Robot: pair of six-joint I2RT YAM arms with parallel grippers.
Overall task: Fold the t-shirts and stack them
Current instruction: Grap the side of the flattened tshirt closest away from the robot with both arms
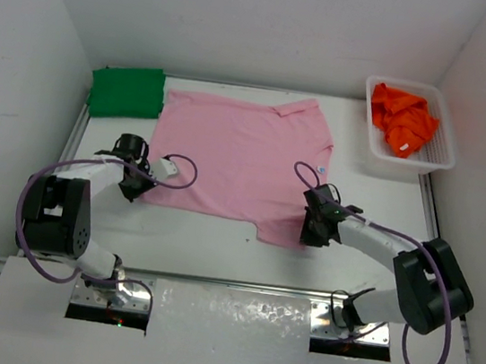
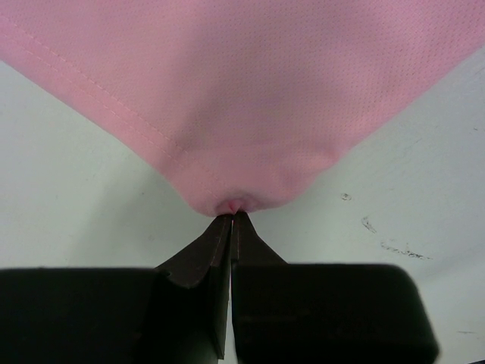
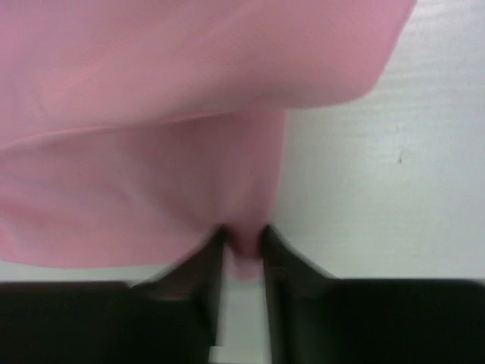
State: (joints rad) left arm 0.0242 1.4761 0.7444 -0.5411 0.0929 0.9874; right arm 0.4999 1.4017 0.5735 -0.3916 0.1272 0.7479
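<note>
The white table (image 1: 216, 243) carries the pink t-shirt (image 1: 237, 159), spread flat; a white basket (image 1: 409, 162) stands off its far right corner, holding the crumpled orange t-shirt (image 1: 401, 118); the folded green t-shirt (image 1: 127, 91) lies just beside its far left corner; the left gripper (image 2: 231, 218), tips pressed together, pinches its near left corner; the right gripper (image 3: 241, 243) nips a fold at its near right edge.
</note>
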